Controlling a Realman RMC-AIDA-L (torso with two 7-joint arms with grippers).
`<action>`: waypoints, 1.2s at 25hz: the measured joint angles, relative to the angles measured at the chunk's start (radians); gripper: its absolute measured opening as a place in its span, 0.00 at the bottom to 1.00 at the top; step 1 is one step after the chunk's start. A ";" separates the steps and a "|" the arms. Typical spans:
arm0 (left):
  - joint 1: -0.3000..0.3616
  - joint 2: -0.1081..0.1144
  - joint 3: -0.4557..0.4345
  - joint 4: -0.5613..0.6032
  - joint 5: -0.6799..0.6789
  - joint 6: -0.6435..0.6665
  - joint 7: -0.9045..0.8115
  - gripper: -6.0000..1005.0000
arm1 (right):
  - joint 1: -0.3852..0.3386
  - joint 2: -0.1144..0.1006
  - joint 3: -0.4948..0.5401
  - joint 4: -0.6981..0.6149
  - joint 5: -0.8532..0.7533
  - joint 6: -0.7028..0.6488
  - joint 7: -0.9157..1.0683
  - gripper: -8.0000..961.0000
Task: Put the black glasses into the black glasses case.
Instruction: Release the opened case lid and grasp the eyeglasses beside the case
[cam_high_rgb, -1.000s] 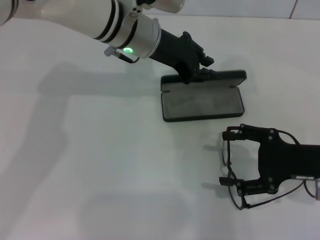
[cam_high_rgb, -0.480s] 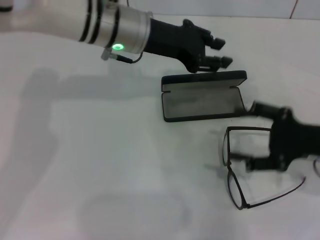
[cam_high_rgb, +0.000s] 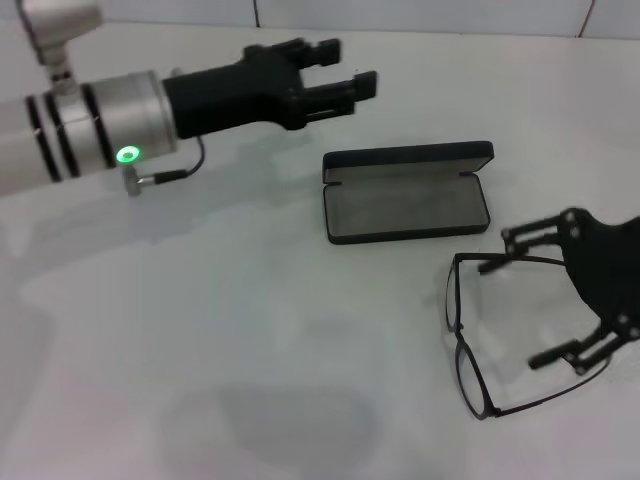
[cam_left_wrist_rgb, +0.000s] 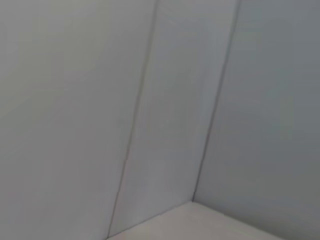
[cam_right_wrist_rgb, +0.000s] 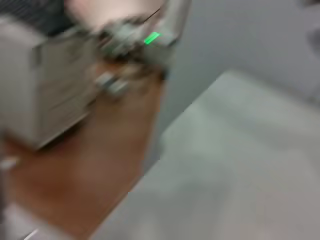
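- The black glasses case (cam_high_rgb: 406, 193) lies open on the white surface (cam_high_rgb: 230, 330), just above centre in the head view, lid folded back toward 12 o'clock and the greyish lining facing up with nothing in it.
- Down at 4 o'clock from the case, just a small gap from it, the black glasses (cam_high_rgb: 500, 335) rest on the surface, unfolded, lenses toward 9 o'clock and the slim temple arms running off toward 3 o'clock.
- The right gripper (cam_high_rgb: 543, 297) is over the temple arms at the right edge of the head view, its fingers (cam_high_rgb: 528, 233) spread wide, one above the upper temple and the other by the lower one; they grip nothing.
- Whether those fingers touch the frame or merely hang above it, the head view does not settle.
- The left gripper (cam_high_rgb: 335, 68) is up at 10 o'clock from the case, clear of it, pointing toward 3 o'clock, its two fingers (cam_high_rgb: 340, 88) parted by a narrow gap with nothing between them.
- A green light (cam_high_rgb: 127, 155) glows on the left arm's silver wrist.
- The left wrist view shows only pale wall panels (cam_left_wrist_rgb: 165, 110) and a sliver of the surface.
- The right wrist view is smeared: a brown floor (cam_right_wrist_rgb: 100, 150), a grey cabinet (cam_right_wrist_rgb: 45, 85), and the surface's pale edge.
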 joint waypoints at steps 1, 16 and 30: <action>0.018 0.000 0.000 0.001 -0.014 0.008 -0.011 0.64 | 0.023 0.008 0.000 -0.022 -0.056 -0.028 0.017 0.90; 0.171 -0.017 0.000 0.038 -0.135 0.024 -0.018 0.82 | 0.135 0.068 -0.346 -0.304 -0.364 0.041 0.105 0.85; 0.212 -0.015 0.000 0.036 -0.128 0.025 0.012 0.82 | 0.188 0.076 -0.641 -0.264 -0.393 0.257 0.156 0.78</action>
